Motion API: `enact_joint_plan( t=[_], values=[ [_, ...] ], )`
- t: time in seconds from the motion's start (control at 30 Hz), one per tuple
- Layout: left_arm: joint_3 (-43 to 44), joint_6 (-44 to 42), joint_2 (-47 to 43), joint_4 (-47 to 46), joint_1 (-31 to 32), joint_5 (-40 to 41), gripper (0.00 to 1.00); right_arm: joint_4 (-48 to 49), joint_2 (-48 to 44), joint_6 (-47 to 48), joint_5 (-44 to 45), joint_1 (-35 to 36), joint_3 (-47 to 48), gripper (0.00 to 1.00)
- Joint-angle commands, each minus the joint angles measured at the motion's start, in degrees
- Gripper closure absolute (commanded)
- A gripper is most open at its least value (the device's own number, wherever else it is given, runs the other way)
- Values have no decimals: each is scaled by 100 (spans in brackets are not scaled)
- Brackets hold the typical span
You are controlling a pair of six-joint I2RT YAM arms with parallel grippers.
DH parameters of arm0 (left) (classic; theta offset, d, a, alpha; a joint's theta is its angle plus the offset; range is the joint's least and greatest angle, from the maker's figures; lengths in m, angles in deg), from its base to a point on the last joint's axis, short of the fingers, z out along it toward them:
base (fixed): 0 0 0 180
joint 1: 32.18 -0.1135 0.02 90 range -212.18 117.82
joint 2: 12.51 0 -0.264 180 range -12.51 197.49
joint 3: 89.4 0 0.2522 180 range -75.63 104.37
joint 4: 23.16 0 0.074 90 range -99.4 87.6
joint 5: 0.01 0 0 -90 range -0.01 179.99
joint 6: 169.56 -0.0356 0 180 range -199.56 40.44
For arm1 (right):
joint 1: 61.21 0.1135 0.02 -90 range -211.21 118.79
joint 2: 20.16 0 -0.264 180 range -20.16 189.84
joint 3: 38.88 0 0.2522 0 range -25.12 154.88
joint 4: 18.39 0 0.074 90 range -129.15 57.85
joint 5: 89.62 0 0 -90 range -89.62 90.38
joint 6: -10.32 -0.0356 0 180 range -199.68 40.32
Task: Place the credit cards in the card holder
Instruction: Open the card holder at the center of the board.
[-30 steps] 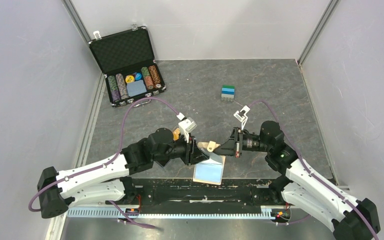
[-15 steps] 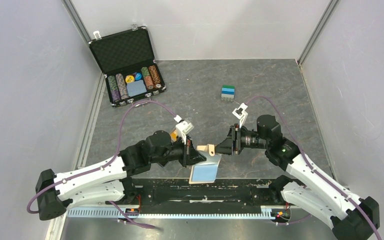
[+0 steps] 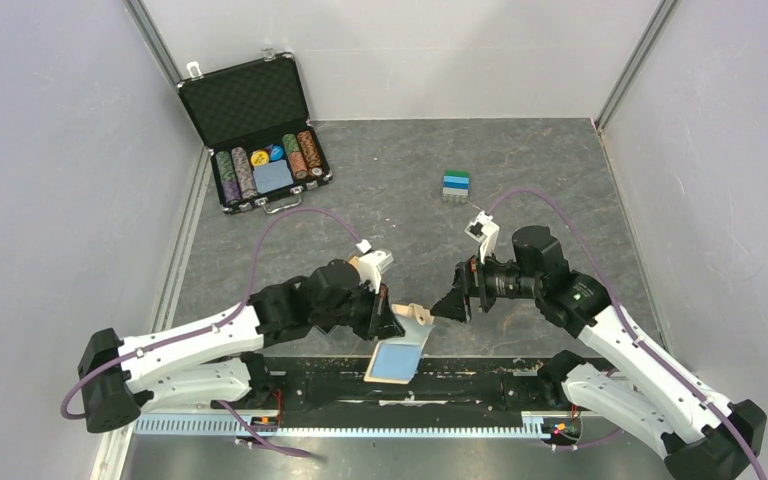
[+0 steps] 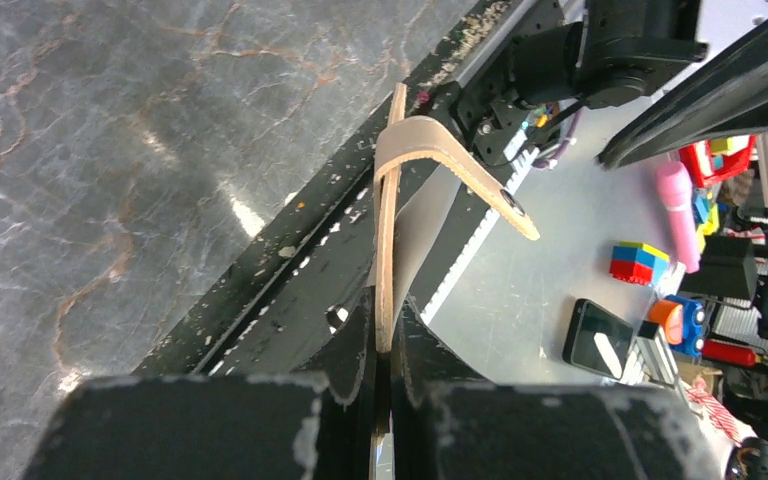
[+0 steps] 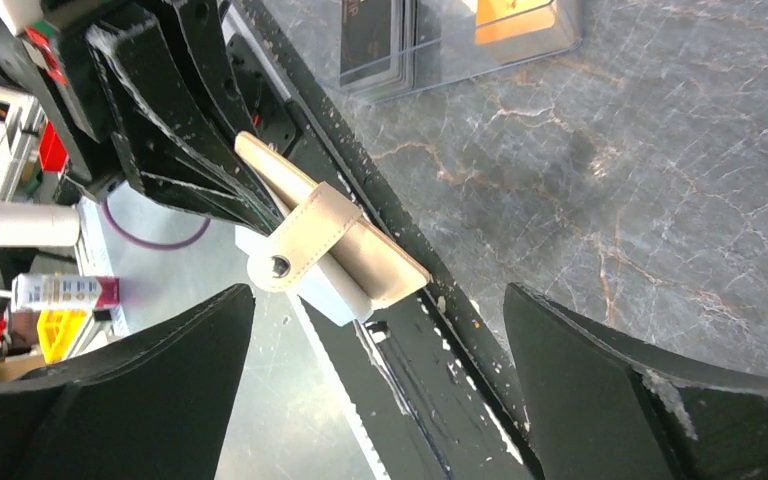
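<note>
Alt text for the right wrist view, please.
The left gripper, jaws shut, holds a tan wallet with its snap strap undone and a pale card poking out beneath. The right gripper faces it with jaws wide open, touching nothing. A clear box sits on the grey table.

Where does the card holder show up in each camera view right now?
Top external: card holder low centre, just above the black rail.
Left wrist: card holder centre, edge-on, pinched in the left fingers, strap curling right.
Right wrist: card holder left of centre, snap strap facing the camera.
Shared landmark: the black rail along the table's near edge.
</note>
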Motion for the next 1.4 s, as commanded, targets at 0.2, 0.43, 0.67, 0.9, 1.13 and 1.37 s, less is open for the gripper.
enact_joint_plan(
  t=[0.2, 0.43, 0.67, 0.9, 1.13, 1.37],
  values=[
    [786, 101, 455, -94, 22, -1258, 98, 135, -21, 604, -1263, 64, 8, 2],
    [815, 147, 438, -241, 26, -1453, 98, 525, -57, 641, -1741, 381, -155, 2],
    [789, 231, 298, -390, 27, -1429, 98, 927, -179, 508, -1819, 689, -415, 8],
    [766, 249, 193, -420, 24, -1370, 98, 1504, -535, 68, -1939, 685, -637, 25],
    [824, 284, 269, -513, 27, -1484, 98, 1618, -377, 14, -1873, 753, -800, 43],
    [850, 275, 262, -521, 23, -1486, 98, 1483, -275, 122, -1550, 758, -830, 87]
  ],
)
